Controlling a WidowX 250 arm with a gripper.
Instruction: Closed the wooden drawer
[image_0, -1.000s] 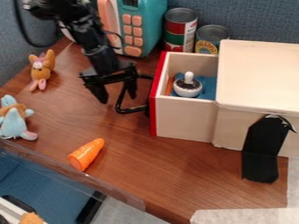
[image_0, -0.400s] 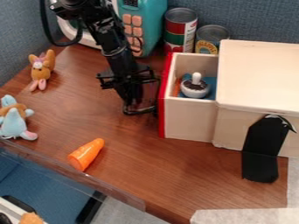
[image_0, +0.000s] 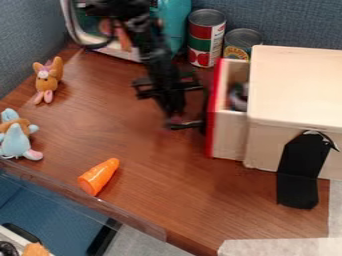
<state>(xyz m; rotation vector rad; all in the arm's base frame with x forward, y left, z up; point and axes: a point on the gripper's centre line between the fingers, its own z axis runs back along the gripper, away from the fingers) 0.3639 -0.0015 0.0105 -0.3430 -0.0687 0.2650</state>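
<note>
My black gripper (image_0: 174, 111) hangs just left of the drawer's red front, low over the table by the black handle (image_0: 188, 124). Whether it touches the handle I cannot tell. The pale wooden drawer (image_0: 229, 135) sticks out of the left side of the wooden box (image_0: 294, 85), partly open, showing a narrow strip of its inside. A blurred dark and grey item (image_0: 238, 96) lies in that strip, partly covered by the box top.
Two cans, one red and green (image_0: 206, 37) and one yellow (image_0: 242, 42), stand behind the drawer. An orange carrot (image_0: 99, 176) lies toward the front. Plush toys, one brown (image_0: 47, 80) and one blue (image_0: 16, 140), sit at the left. A teal toy appliance (image_0: 175, 22) stands behind the arm.
The drawer has slid right, further into the box, and its item has gone along with it. My gripper has moved right alongside the red front. The toy appliance behind the arm has not shifted or turned.
</note>
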